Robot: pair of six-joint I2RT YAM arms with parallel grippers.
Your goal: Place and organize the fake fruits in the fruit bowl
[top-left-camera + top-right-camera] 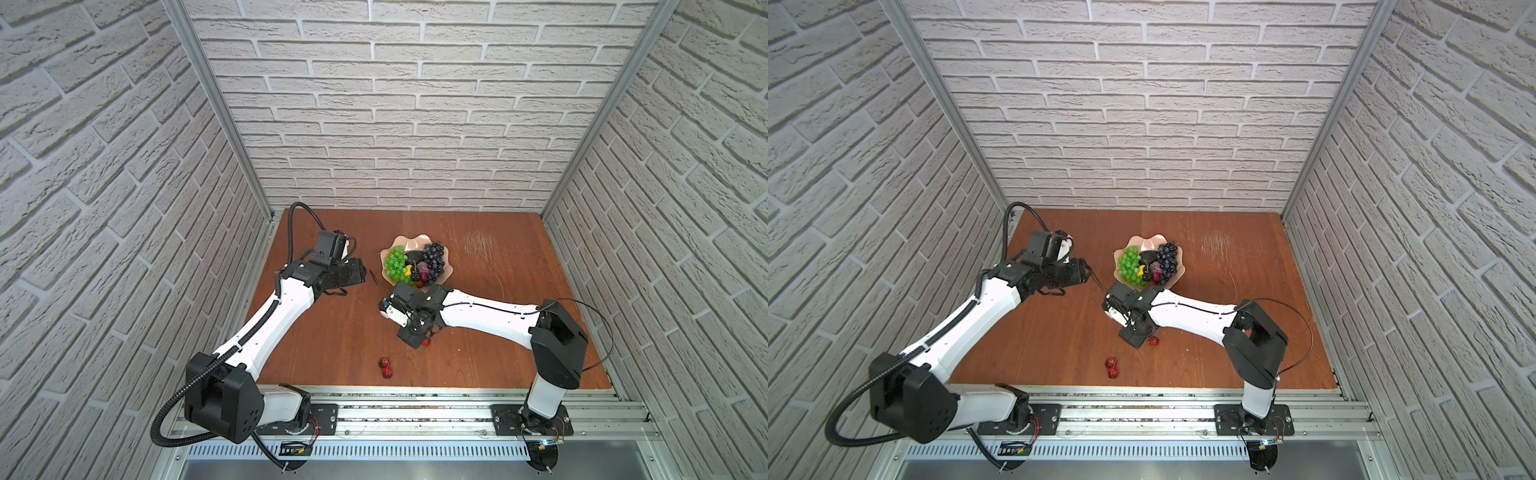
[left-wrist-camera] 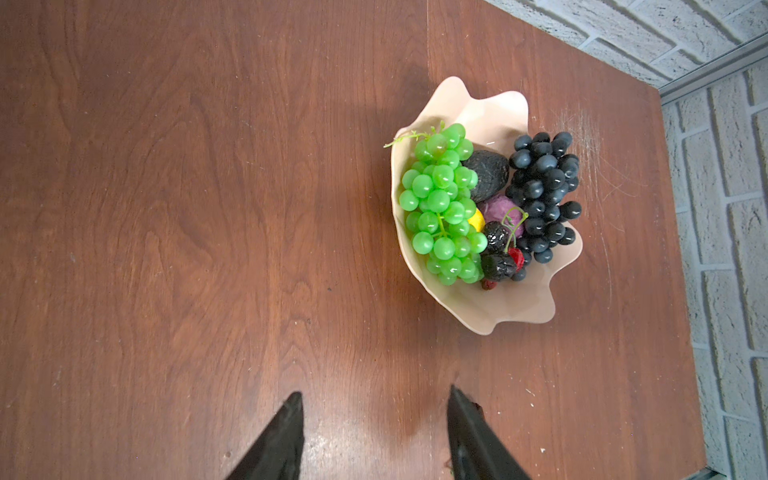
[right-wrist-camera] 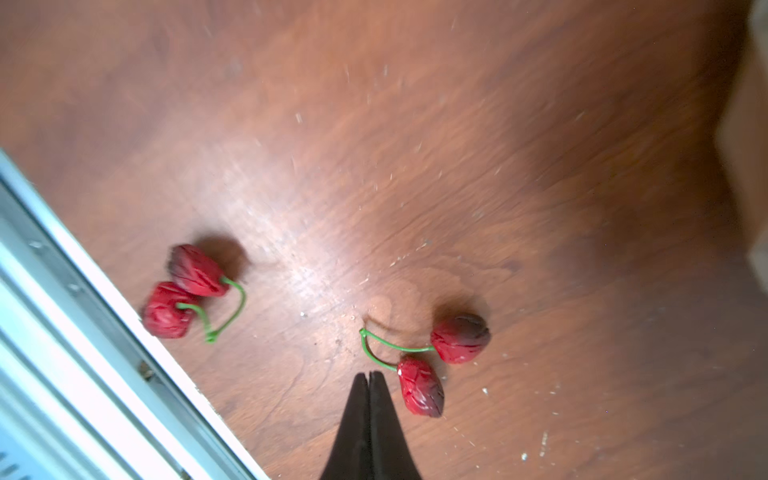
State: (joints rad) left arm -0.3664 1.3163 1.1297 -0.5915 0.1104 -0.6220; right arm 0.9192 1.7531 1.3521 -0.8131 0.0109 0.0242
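**Cherries last to go:** The pale pink, scalloped fruit bowl (image 1: 405, 240) sits just below the centre of both top views on the wooden table (image 1: 498, 332). The green grape bunch (image 2: 440, 208) lines one side of it and the dark blue-purple grape bunch (image 2: 544, 191) the other. Wedged between them are the blackish avocado (image 2: 490, 174), the purple round fruit (image 2: 496, 207), a sliver of yellow lemon (image 2: 477, 220) and wrinkled black berries (image 2: 496, 253).

Two pairs of red cherries lie outside the bowl, lower in the frame. The nearer cherry pair (image 3: 459, 338) peeps out beside the right gripper (image 3: 369, 378). The second cherry pair (image 1: 385, 368) lies further down and left, close to the table's front edge.

The right gripper stands clenched, tips pressed together just beside the nearer pair's green stem, seemingly pinching nothing. The left gripper (image 2: 374, 392) hangs released and empty, left of the bowl.

The step in hand looks like picking up the nearer cherries. The next move probably calls for parting the jaws, straddling the thin stem or one cherry, closing, then carrying the pair up-frame to the bowl.
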